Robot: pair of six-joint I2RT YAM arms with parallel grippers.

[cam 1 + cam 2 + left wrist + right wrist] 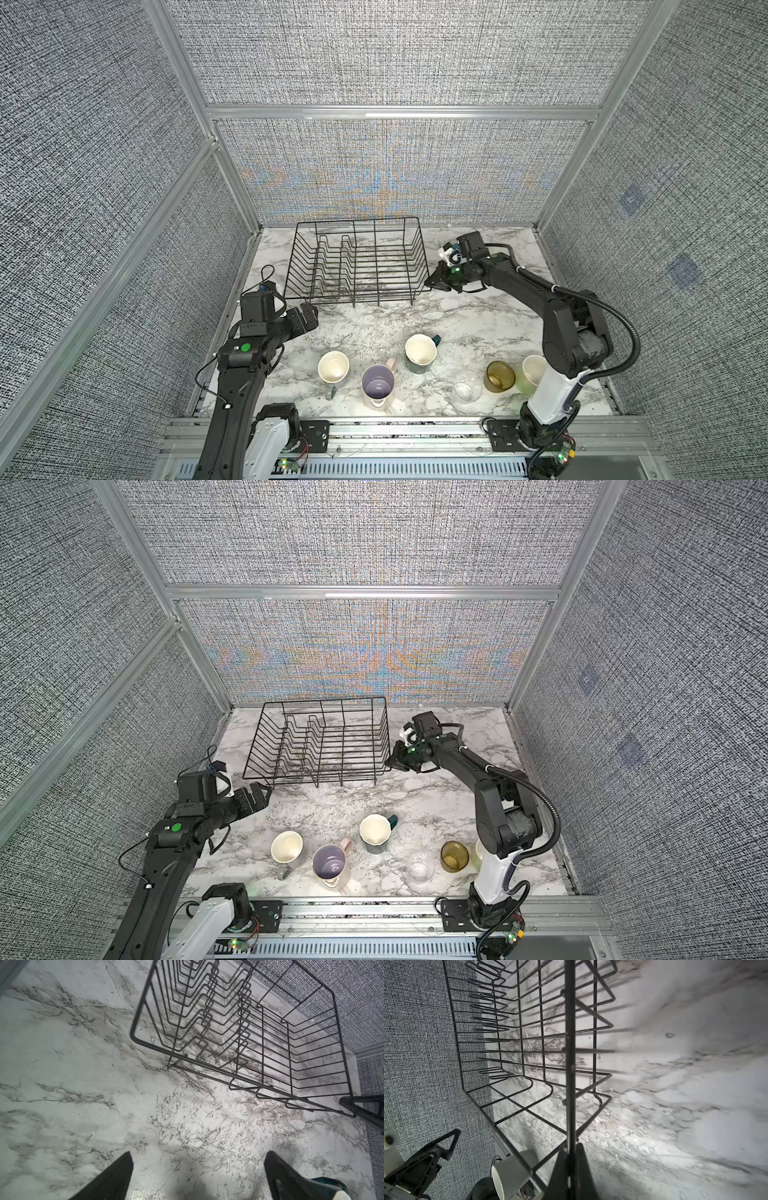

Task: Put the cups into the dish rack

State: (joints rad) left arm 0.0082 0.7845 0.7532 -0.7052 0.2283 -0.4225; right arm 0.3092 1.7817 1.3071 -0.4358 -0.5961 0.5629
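Note:
The black wire dish rack [353, 296] [311, 776] stands at the back of the marble table with no cup in it. My right gripper [428, 284] [571, 1153] is shut on the rim wire at the rack's right end. My left gripper [309, 316] [199, 1167] hovers open and empty by the rack's front left corner. Along the front stand the cups: a grey mug [333, 368], a pale pink mug [377, 384], a dark teal mug [420, 353], a clear glass [467, 388], an amber glass [500, 376] and a yellow-green cup [532, 372], partly hidden by the right arm.
Fabric walls on an aluminium frame close in the table at the back and both sides. A metal rail [415, 432] with both arm bases runs along the front edge. Bare marble [374, 324] lies between the rack and the cups.

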